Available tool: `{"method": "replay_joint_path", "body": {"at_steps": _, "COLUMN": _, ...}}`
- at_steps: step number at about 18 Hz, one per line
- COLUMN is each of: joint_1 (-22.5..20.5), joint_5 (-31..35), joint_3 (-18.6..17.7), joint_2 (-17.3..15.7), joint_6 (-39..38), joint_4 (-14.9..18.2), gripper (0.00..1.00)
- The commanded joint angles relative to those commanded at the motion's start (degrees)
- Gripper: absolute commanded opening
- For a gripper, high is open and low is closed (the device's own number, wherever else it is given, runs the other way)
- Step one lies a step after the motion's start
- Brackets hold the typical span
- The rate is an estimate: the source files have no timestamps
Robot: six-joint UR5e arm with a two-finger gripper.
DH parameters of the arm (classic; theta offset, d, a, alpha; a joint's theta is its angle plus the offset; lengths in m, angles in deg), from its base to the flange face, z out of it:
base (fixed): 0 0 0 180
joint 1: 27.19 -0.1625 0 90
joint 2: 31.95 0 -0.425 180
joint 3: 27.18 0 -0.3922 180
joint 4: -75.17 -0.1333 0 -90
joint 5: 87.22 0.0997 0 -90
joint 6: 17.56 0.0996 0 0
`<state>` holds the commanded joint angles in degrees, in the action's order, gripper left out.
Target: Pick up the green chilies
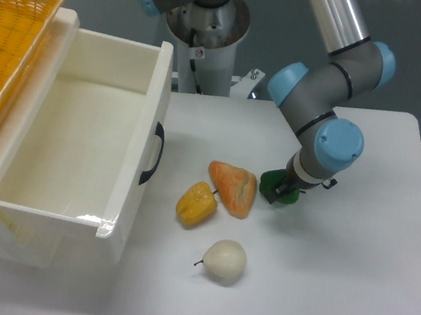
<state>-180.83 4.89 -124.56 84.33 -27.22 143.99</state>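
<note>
We see the hand [288, 189] set low over the green chilies [275, 188], its wrist hiding much of the fingers, which are open and do not grip yet. The pepper sits on the white table [351, 271], just right of an orange vegetable [234, 187]; a yellow pepper [195, 204] and pale pear [225, 261] lie nearer the open white drawer [78, 147].

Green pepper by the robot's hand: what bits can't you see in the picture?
1. The green chilies: the arm's wrist covers much of them; the dark stem shows at the right.
2. The gripper: its fingers are partly hidden under the wrist, but it is open.
3. The underside of the chilies: hidden, as they rest on the table.
4. The yellow basket: cut off by the left edge.
</note>
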Motion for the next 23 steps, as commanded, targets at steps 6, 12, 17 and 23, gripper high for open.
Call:
{"method": "replay_joint_path", "body": {"at_steps": 6, "joint_1": 0.61, "joint_5": -0.26, "joint_3": 1.58, "joint_2": 0.79, "joint_6": 0.08, "joint_4": -0.26, "gripper": 1.0}}
{"method": "replay_joint_path", "body": {"at_steps": 12, "joint_1": 1.41, "joint_5": -0.18, "joint_3": 2.73, "joint_2": 1.49, "joint_6": -1.76, "joint_4": -0.26, "gripper": 1.0}}
{"method": "replay_joint_path", "body": {"at_steps": 17, "joint_1": 2.37, "joint_5": -0.09, "joint_3": 2.29, "joint_2": 1.41, "joint_6": -1.15, "joint_4": -0.35, "gripper": 1.0}}
{"method": "replay_joint_path", "body": {"at_steps": 23, "joint_1": 2.55, "joint_5": 0.35, "joint_3": 1.23, "joint_2": 1.23, "joint_6": -1.76, "joint_4": -0.44, "gripper": 1.0}}
